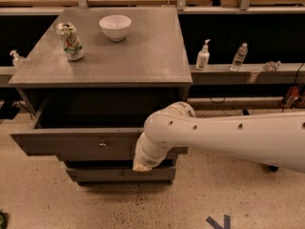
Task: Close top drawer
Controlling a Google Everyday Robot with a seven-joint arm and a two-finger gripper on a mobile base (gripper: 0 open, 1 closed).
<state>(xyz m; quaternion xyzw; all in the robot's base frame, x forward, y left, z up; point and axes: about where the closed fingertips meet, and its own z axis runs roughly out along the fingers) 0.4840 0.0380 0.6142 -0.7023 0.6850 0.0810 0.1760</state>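
Counts: 1 counter (138, 56). On it: 1 can (70, 41) near the far-left corner, 1 white bowl (116, 26) by the far edge. 1 top drawer (62, 143) with 1 knob (102, 144); 1 lower drawer front (95, 174) showing beneath. 2 pump bottles: left pump bottle (16, 58) past the left edge, right pump bottle (203, 56) past the right edge. 1 clear bottle (239, 56) beside that. 1 tool (142, 165), at the top drawer's front, below the near-right corner.

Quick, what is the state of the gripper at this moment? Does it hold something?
Gripper: low against the right part of the top drawer front, which stands pulled out. It is closed; it cannot be told whether it is holding anything thin.
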